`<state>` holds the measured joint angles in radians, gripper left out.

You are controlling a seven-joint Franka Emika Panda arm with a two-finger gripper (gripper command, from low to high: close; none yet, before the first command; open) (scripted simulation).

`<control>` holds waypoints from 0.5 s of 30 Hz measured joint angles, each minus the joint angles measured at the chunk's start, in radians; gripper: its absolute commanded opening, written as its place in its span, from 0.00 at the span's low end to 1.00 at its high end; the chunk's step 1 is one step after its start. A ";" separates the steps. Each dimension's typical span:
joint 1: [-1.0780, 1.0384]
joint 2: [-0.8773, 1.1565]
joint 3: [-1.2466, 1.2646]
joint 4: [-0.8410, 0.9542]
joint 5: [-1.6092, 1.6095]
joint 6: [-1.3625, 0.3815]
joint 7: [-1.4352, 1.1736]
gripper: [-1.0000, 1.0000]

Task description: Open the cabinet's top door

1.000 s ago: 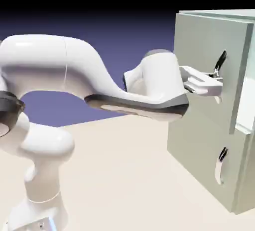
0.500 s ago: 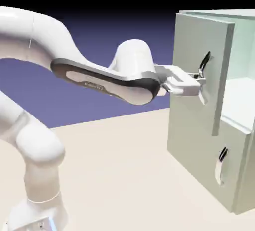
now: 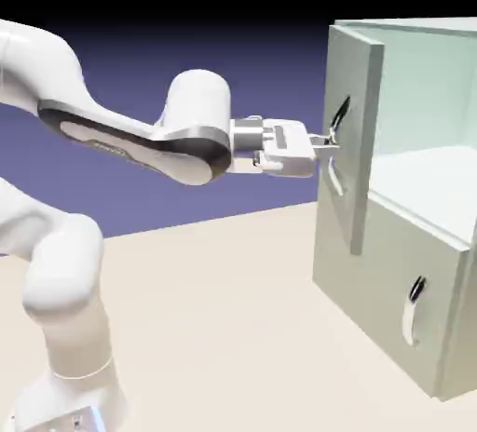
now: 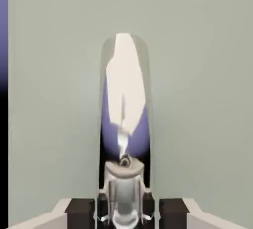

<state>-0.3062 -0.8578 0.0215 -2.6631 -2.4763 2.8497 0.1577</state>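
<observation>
The pale grey-green cabinet [image 3: 391, 309] stands at the exterior view's right. Its top door [image 3: 356, 114] has swung far out toward the arm, so the pale inside with a shelf shows behind it. My gripper [image 3: 328, 143] reaches level from the left and is shut on the top door's long curved silver-black handle [image 3: 337, 123]. In the hand view the same handle [image 4: 124, 119] runs up the middle, shiny, between my fingertips [image 4: 81, 208], with the door panel [image 4: 207, 99] filling the picture behind it.
Below the top door sits the shorter lower panel [image 3: 373, 272], shut, with its small handle [image 3: 414, 309]. The beige table [image 3: 224, 328] stretches between the robot's base and the cabinet. The arm's elbow [image 3: 197, 128] hangs left of the door.
The top door has swung much farther open, its free edge moving left. My gripper, still on the handle, has pulled back to the left with it, and the arm has folded back.
</observation>
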 measured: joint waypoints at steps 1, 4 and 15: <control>-0.029 -0.025 0.029 -0.015 0.043 0.008 -0.021 0.00; -0.112 -0.103 0.112 -0.057 0.174 0.038 -0.084 0.00; -0.367 -0.377 0.325 -0.173 0.652 0.205 -0.361 0.00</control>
<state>-0.6735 -1.2353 0.3467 -2.8365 -1.8245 3.0542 -0.2030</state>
